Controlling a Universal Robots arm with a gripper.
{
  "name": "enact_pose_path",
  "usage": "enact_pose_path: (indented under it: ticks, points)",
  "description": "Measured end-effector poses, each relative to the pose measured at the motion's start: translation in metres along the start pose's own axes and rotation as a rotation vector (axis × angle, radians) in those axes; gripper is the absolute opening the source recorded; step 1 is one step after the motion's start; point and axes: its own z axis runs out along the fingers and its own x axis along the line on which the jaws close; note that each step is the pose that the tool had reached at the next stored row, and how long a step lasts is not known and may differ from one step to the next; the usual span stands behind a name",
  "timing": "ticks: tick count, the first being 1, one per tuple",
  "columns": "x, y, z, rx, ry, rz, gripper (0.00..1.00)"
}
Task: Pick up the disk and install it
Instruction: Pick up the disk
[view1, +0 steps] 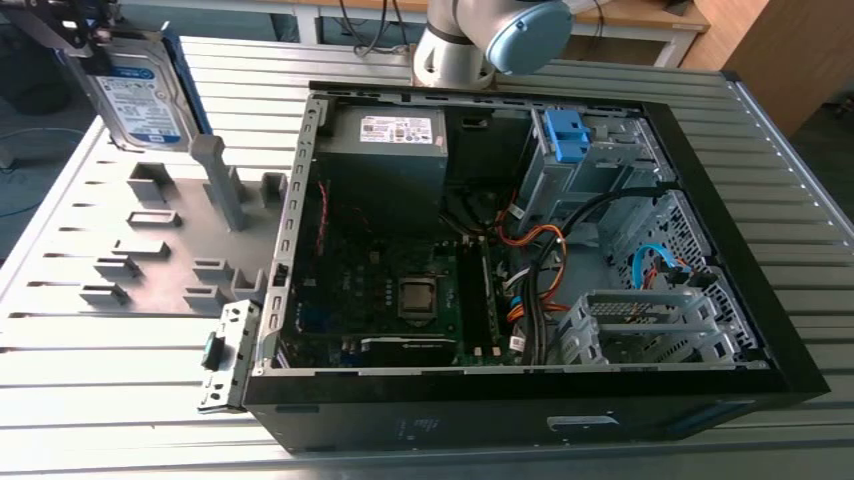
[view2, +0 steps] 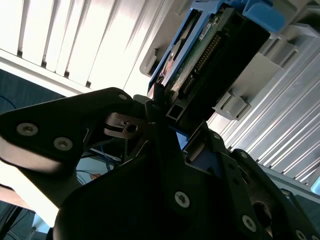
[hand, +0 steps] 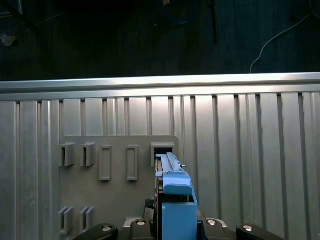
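Disk (view1: 140, 100), upright with its label showing in the exterior view, hangs clamped at its upper end between the closed fingers of the gripper (view1: 91, 35), above the grey holder plate (view1: 160, 250), at about ten o'clock from the open computer case (view1: 534, 415) on the ribbed table (view1: 120, 400).

One disk (view1: 139, 98), one computer case (view1: 534, 420), one arm (view1: 483, 38).

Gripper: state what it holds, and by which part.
The gripper is shut on the disk, clamping it by its end: the upper end in the exterior view.
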Motion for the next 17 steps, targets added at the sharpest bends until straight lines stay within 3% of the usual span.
enact_pose_path:
  ticks: [17]
  points:
    - [-0.0001,0.0002,-0.0100,0.0000,-0.0013,0.000,0.36]
